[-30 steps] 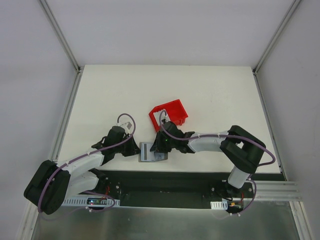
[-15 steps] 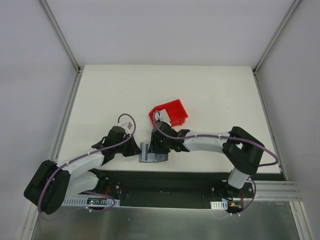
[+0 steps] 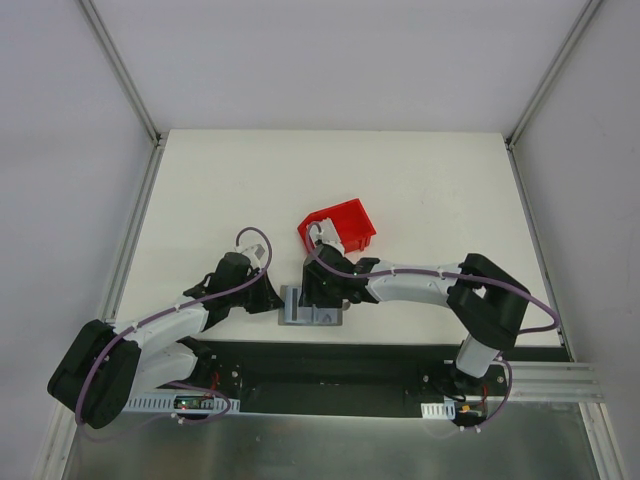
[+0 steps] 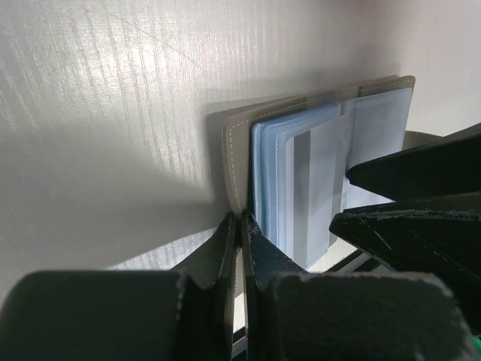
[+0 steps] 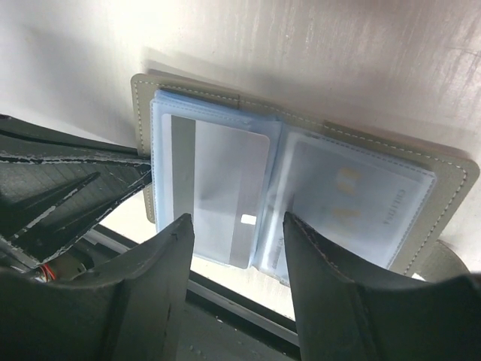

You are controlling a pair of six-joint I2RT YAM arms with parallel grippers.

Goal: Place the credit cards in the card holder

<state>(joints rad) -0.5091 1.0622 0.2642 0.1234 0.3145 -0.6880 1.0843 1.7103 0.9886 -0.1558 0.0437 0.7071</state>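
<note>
On the top camera the card holder (image 3: 312, 306) lies open on the table (image 3: 420, 180) at lower centre of the frame, just below the red bin (image 3: 338, 228). A second ago it looked narrower, with one flap half raised; it now spreads wider and flatter. The left gripper (image 3: 271, 298) touches its left edge. The right gripper (image 3: 322, 290) sits over its middle, having drifted slightly left. On the left wrist camera my left gripper is pinched shut on the holder's cover edge at lower centre, with the pale sleeves fanned out to the right of it. On the right wrist camera the right gripper's fingers stand wide apart with nothing between them. They frame a striped card (image 5: 216, 188) lying on the left page, while a printed card (image 5: 361, 207) sits under the clear sleeve on the right page. I cannot tell whether the striped card is fully seated. I judge the wider spread makes pushing that card home easier. The risk I see is the cover slipping from the left pinch.
</note>
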